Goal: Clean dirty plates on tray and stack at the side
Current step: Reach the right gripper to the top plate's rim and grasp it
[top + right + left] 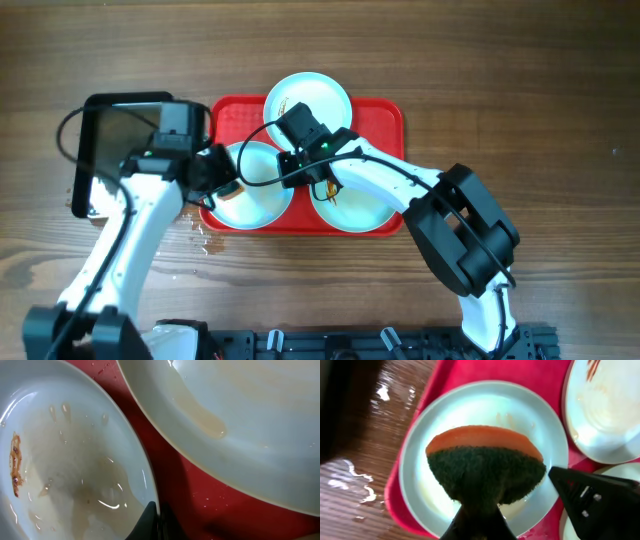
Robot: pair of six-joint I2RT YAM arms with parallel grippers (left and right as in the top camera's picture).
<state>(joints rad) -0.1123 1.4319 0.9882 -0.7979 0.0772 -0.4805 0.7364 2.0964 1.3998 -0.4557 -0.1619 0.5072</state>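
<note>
- While the left claw (476,522) grips the sponge (485,467) over the near-left plate (470,405), scrubbing has yet to start.
- Right claw (157,522) pinches the smeared plate (65,460) by its rim; both sit on the tray (385,115).
- Next: press down, wipe in circles.

Overhead cam looks straight down on the whole table (560,80). Both wrist cams sit really close over the plates (485,410) on the tray (175,485), which overhead catches too.
</note>
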